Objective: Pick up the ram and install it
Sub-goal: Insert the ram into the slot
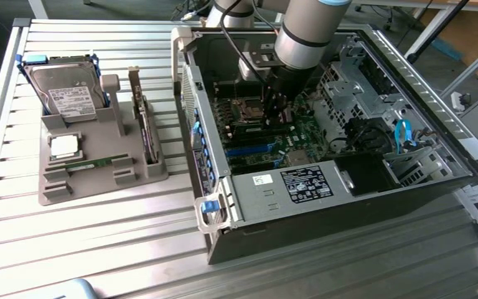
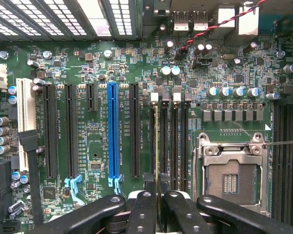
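Starting at the exterior view's left, one grey moulded holder sits at nine o'clock from the open metal computer case. It carries one silver hard drive, one square processor chip, one upright dark expansion card and one flat green stick. Inside the case, the gripper hangs over the green motherboard. Its two black fingers stand almost closed, pinching the ram, seen edge-on as a thin strip along one of four black memory slots. Whether it is seated is unclear.
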`<state>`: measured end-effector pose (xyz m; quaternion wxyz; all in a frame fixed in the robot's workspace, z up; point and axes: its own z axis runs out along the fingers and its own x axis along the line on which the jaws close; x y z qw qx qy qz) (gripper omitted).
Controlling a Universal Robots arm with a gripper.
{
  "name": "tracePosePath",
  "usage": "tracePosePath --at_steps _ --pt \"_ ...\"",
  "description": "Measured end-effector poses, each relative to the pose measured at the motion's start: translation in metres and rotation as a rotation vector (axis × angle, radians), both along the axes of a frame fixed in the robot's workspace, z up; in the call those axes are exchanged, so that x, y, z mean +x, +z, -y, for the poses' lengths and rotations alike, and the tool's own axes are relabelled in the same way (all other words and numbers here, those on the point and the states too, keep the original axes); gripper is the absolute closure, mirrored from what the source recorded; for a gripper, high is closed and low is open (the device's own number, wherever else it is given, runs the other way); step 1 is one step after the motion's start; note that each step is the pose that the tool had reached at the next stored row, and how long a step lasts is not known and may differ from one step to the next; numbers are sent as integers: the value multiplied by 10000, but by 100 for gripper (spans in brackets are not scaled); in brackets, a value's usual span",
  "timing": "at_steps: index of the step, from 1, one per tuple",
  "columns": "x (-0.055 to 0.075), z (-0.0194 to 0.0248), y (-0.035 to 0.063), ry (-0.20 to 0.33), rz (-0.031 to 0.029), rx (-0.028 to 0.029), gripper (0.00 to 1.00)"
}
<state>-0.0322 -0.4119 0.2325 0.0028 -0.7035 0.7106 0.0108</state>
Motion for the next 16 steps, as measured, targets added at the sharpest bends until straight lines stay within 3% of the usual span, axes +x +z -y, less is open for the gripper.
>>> tracePosePath --at_steps 16 --pt "0 6 -18 0 0 -7 87"
